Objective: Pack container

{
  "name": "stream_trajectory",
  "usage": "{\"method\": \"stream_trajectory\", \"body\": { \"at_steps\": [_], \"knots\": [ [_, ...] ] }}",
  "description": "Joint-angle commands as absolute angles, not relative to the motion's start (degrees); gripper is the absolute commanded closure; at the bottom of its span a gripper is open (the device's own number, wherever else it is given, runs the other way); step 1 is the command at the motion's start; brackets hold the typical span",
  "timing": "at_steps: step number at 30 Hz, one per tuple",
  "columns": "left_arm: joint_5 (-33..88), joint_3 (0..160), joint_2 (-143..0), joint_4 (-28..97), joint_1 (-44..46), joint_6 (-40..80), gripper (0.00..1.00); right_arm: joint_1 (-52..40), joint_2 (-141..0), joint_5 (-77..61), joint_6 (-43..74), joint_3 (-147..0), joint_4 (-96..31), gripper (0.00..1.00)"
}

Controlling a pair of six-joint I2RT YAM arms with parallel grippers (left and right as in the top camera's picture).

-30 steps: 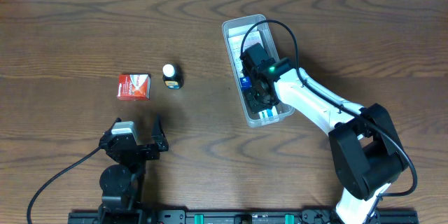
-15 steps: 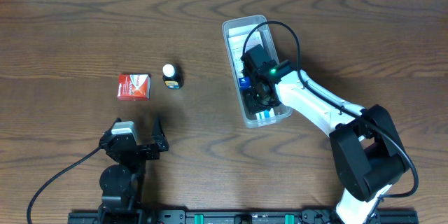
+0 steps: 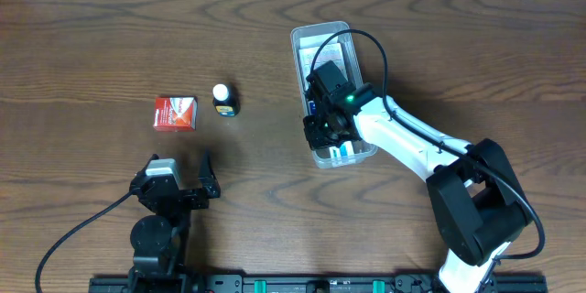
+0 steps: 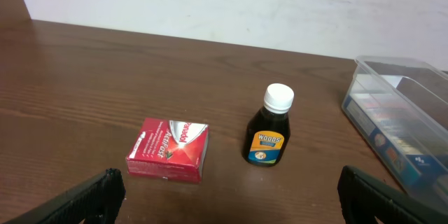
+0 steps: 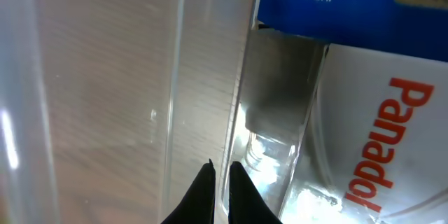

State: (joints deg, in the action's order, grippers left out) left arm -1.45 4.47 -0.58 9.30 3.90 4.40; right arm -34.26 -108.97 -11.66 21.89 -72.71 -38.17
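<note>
Container of clear plastic (image 3: 320, 27), long and narrow with rounded corners and a rim, lies right of centre on the brown wooden table (image 3: 92, 37), one end toward the far edge. It is already part filled. The right wrist view shows a blue cardboard box with white lettering (image 5: 329, 0) and a white box with red lettering (image 5: 381, 140) inside it, and the overhead view shows more packets whose number I cannot count.

The right gripper (image 3: 322, 128) is down at the container's near left side. Its jaws are drawn narrow, almost shut together. They are empty and just starting to open.

Two things are not yet packed. A flat red cardboard box (image 3: 174, 113) and a small dark brown bottle with a white cap and yellow label (image 3: 224, 101) stand just beside each other on the left of the table, well apart from the container. The left gripper (image 3: 180, 172) hovers near the front edge short of them, with its jaws spread wide and empty.

By my reading the packing is well over half done. What is left is to bring the red box and the bottle across and set them into the free space.
</note>
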Motion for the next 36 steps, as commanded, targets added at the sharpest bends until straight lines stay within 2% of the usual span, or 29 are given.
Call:
{"method": "stream_trajectory", "body": {
  "at_steps": [1, 13, 18, 19, 21, 25, 30, 32, 34, 36],
  "knots": [
    [-1.0, 2.9, -0.2, 10.0, 4.1, 3.6, 0.02, -34.8, -105.9, -12.5, 23.1, -75.3, -37.2, 0.93],
    [-1.0, 2.9, -0.2, 10.0, 4.1, 3.6, 0.02, -35.0, -101.1, -12.5, 23.1, -76.0, -32.3, 0.89],
    [-1.0, 2.9, -0.2, 10.0, 4.1, 3.6, 0.02, -31.7, -98.1, -9.9, 23.1, -76.1, -32.5, 0.89],
    [-1.0, 2.9, -0.2, 10.0, 4.1, 3.6, 0.02, -30.6, -96.9, -8.8, 23.1, -76.1, -32.5, 0.87],
    [-1.0, 2.9, -0.2, 10.0, 4.1, 3.6, 0.02, -27.7, -94.0, -6.0, 23.1, -76.1, -32.5, 0.78],
    [-1.0, 2.9, -0.2, 10.0, 4.1, 3.6, 0.02, -19.8, -89.2, -1.9, 23.4, -76.1, -33.8, 0.48],
    [-1.0, 2.9, -0.2, 10.0, 4.1, 3.6, 0.02, -10.9, -90.0, -1.7, 26.8, -76.1, -40.0, 0.4],
    [-1.0, 2.9, -0.2, 10.0, 4.1, 3.6, 0.02, -9.0, -91.8, -1.8, 27.5, -76.1, -41.7, 0.39],
    [-1.0, 2.9, -0.2, 10.0, 4.1, 3.6, 0.02, -8.1, -94.1, -2.1, 28.9, -76.1, -42.8, 0.41],
    [-1.0, 2.9, -0.2, 10.0, 4.1, 3.6, 0.02, -8.1, -96.3, -4.5, 28.9, -76.1, -43.4, 0.48]
  ]
}}
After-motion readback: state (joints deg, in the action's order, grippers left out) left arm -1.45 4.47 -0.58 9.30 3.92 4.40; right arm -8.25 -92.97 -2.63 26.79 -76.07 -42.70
